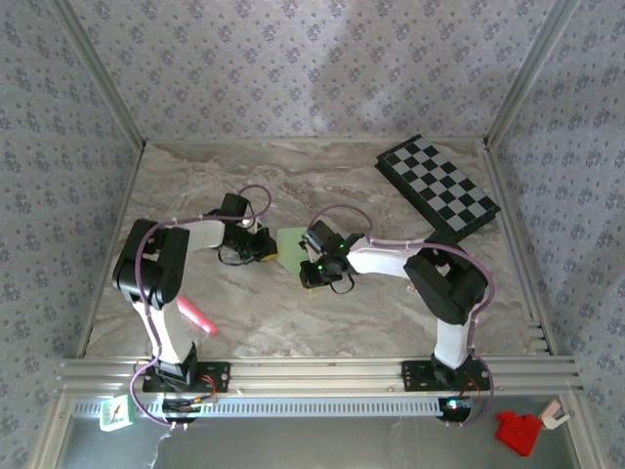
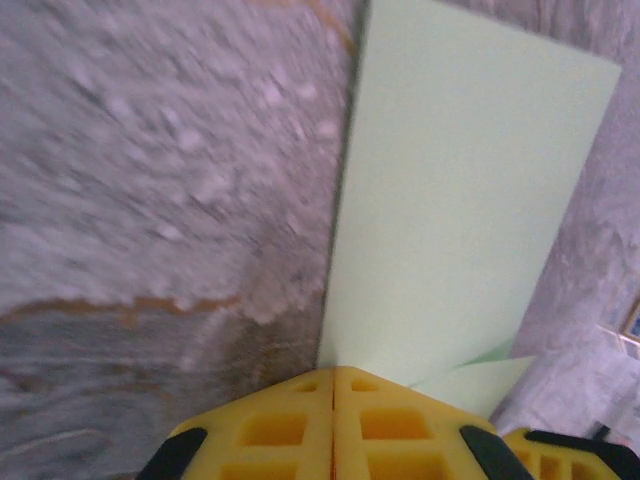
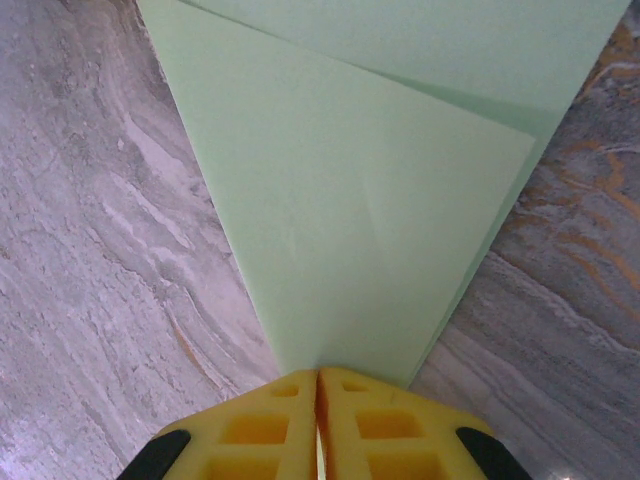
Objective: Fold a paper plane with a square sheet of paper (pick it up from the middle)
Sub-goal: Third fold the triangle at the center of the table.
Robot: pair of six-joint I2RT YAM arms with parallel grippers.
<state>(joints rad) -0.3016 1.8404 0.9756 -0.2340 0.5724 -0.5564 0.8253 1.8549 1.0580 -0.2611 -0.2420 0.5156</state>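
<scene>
Starting at the left of the top view, a pink marker [image 1: 198, 316] is lying on the marbled surface [image 1: 322, 322] beside the left arm, well apart from the work. Just right of it, your left end effector [image 1: 259, 244] is reaching toward the middle of the surface. In its wrist view the left end effector [image 2: 333, 372] is showing its yellow fingers [image 2: 270, 430] pressed together with no gap, and their tips are meeting the near edge of the sheet of paper [image 2: 460, 200]. Whether they are pinching it you cannot tell.

The pale green sheet of paper [image 1: 288, 244] is lying between your two end effectors near the centre of the surface. It is already partly folded, with one layer lying over another.

On its right, your right end effector [image 1: 311, 256] is coming in from the opposite side. In its wrist view the right end effector [image 3: 318, 375] is open just a little, and its tips are sitting at the narrow end of the sheet of paper [image 3: 370, 230], which is widening away from them.

Far right and toward the back, a chequered board [image 1: 439, 186] is lying at an angle.
</scene>
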